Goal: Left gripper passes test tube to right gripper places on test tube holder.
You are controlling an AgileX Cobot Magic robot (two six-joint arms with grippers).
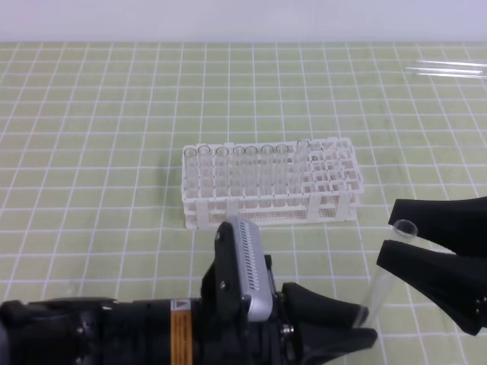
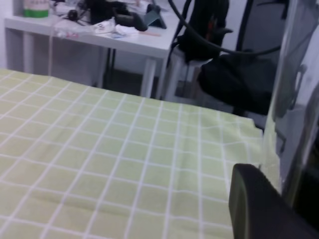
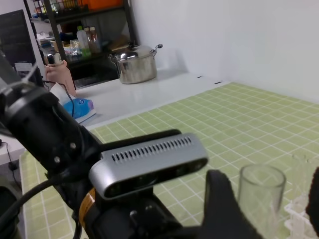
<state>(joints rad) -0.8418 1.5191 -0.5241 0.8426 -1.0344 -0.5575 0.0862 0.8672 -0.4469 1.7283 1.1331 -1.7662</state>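
As the handover is set up at the near right of the table, the left gripper [image 1: 359,319], on the arm with the silver-grey slotted camera casing and the orange label, is pinched tight on the rounded bottom end of the test tube [image 1: 375,295]. It holds the tube up at a slant, open rim uppermost. That low grip looks deliberate: it leaves the upper length free for the other arm to take.

The right gripper [image 1: 392,236], two matte black wedge fingers, straddles the tube just below the rim. Its jaws stand wide on either side, and the right wrist view shows clear space between finger and glass, so nothing is clamped there yet.

The tube itself is thin, clear, smooth glass, likely slippery, so a square bite will matter.

Farther back at the centre sits the test tube holder [image 1: 266,214], a white plastic lattice of square holes. Its left half is filled with upright tubes [image 1: 228,171], while its right cells stay free to receive this one. Spare tubes [image 1: 449,71] lie at the far right on the green checked cloth [image 1: 91,152].
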